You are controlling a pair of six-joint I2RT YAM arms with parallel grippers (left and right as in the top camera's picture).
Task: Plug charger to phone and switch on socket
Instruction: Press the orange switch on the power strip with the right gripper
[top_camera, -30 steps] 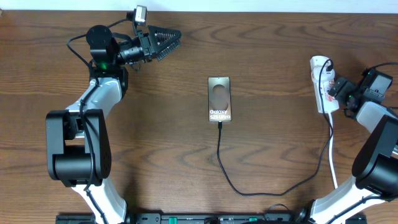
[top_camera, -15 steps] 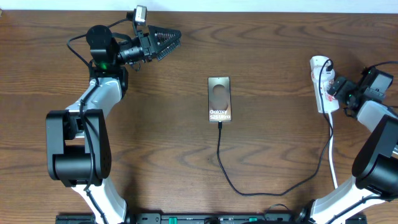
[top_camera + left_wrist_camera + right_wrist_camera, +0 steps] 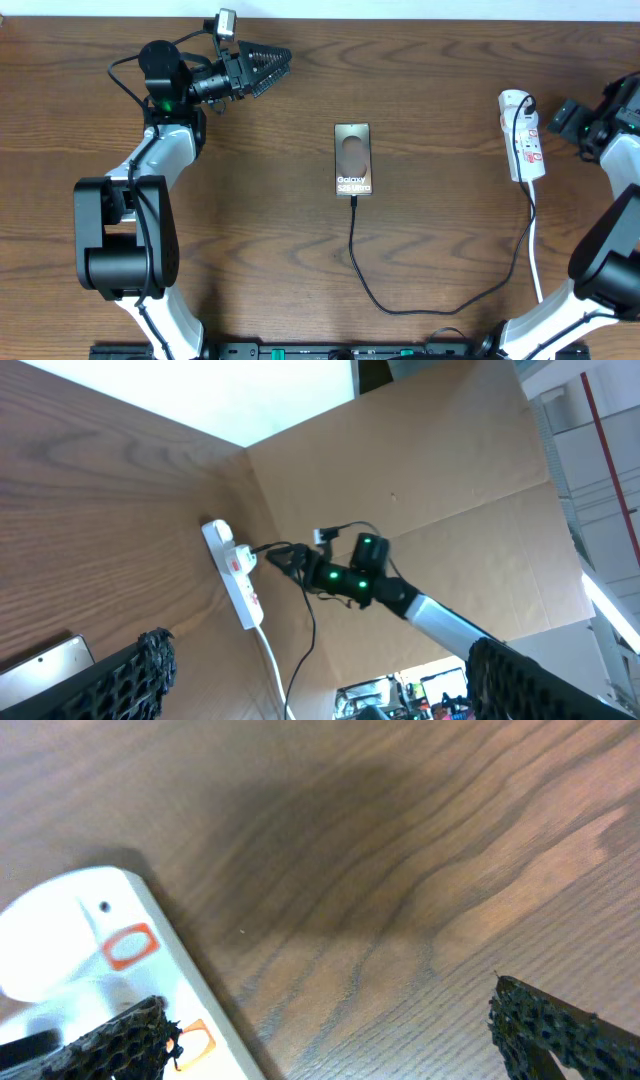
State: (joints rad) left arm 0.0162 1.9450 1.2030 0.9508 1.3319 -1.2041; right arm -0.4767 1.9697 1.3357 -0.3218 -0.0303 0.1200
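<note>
Dark wood-grain table fills the overhead frame; brown cardboard panels rise at upper right, left wrist view.

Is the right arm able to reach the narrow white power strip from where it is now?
Probably yes. The right gripper hangs open close beside the white power strip, with only bare wooden table between them.

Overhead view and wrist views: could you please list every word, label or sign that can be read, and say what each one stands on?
"Galaxy": white lettering on the face of the phone.
"S25 Ultra": the smaller line just beneath it, only just readable.
The red markings on the power strip: too small to read from overhead; the right wrist view shows only red-outlined boxes with no legible text.
No other text is visible.
</note>
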